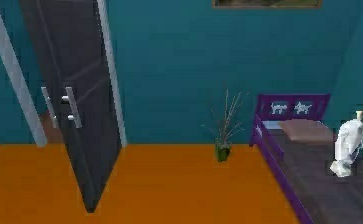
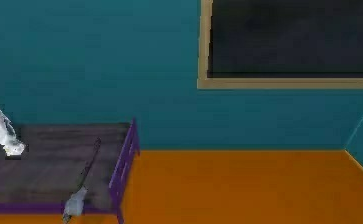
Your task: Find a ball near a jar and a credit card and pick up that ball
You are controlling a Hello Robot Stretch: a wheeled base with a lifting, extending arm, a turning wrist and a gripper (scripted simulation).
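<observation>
No ball, jar or credit card can be made out. In the forward view a purple-framed bed (image 1: 289,140) stands at the right against the teal wall, with a brown pillow (image 1: 307,130) and a white figure-like object (image 1: 347,145) on its grey cover. The arm side view has the same bed (image 2: 124,160) at the left, the white object (image 2: 3,132) at the left edge, and a thin dark stick-like thing (image 2: 84,185) lying on the cover.
A dark door (image 1: 74,95) stands ajar at the forward view's left, with orange floor (image 1: 179,185) before it. A potted plant (image 1: 223,130) stands by the wall beside the bed. A dark framed window or picture (image 2: 287,42) hangs on the teal wall. Open orange floor (image 2: 239,185) lies right of the bed.
</observation>
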